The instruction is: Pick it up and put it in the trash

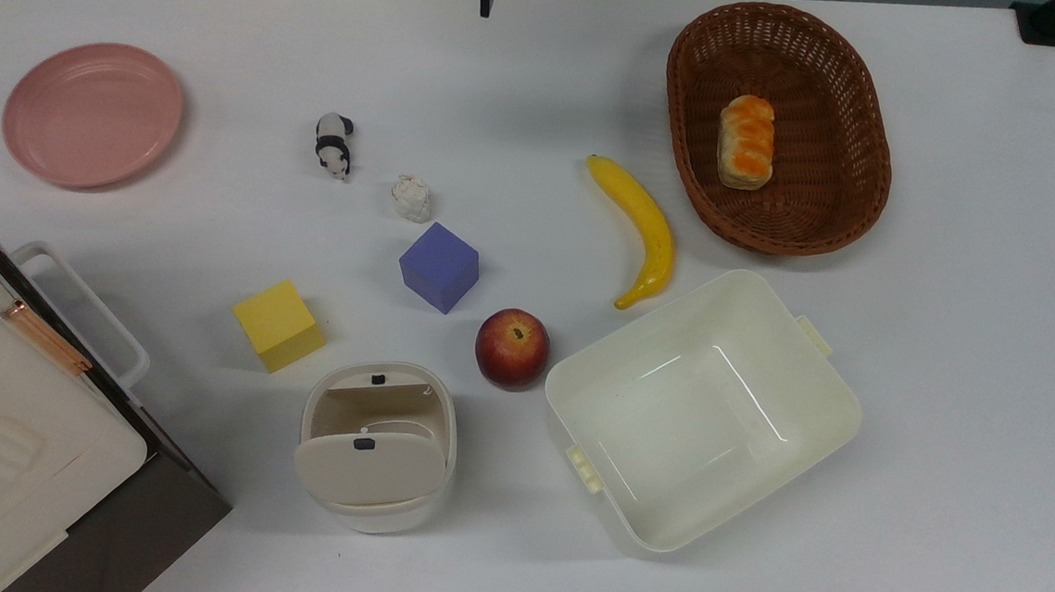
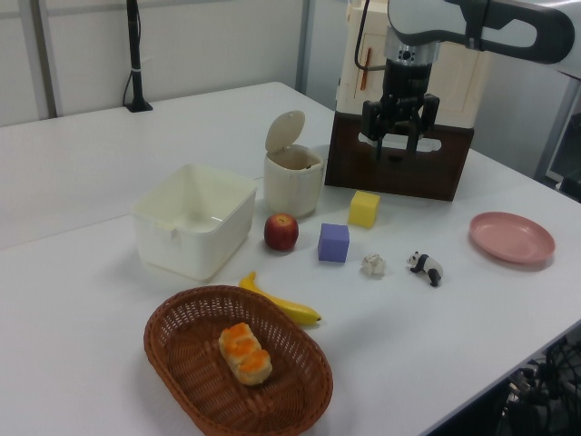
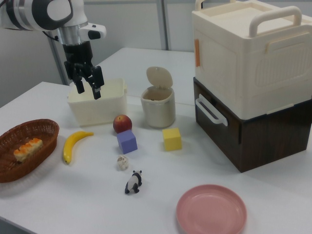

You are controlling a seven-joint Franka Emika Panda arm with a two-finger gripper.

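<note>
The end effector [image 3: 87, 89] hangs in the air with its two dark fingers [image 3: 97, 92] pointing down and spread apart, nothing between them and nothing touching them. Above it the wrist stands nearly upright, and the white arm [image 3: 44, 12] bends off toward the right view's left edge; in the left view the end effector [image 2: 397, 146] sits in front of the stacked boxes [image 2: 410, 100], the arm running off toward the left view's right. In the top view two dark fingertips [image 1: 484, 3] show at the upper edge, over the far rim of the desk [image 1: 949, 381].

The crumpled paper wad [image 1: 411, 199] lies on the desk well below and apart from the end effector, between the panda figurine [image 1: 334, 144] and the purple cube [image 1: 438, 267]. Farther toward the top view's bottom stand the yellow cube [image 1: 279, 324], the apple [image 1: 512, 348] and the small cream bin [image 1: 377, 446], its flap lid [image 2: 284, 131] tipped up to leave the mouth open. The larger cream tub [image 1: 809, 381] sits just beside the apple, on the top view's right. A banana [image 1: 640, 230] lies between the tub and a wicker basket [image 1: 830, 215] holding a bread roll [image 1: 745, 140]. A pink plate [image 1: 93, 113] rests near the top view's left edge.
</note>
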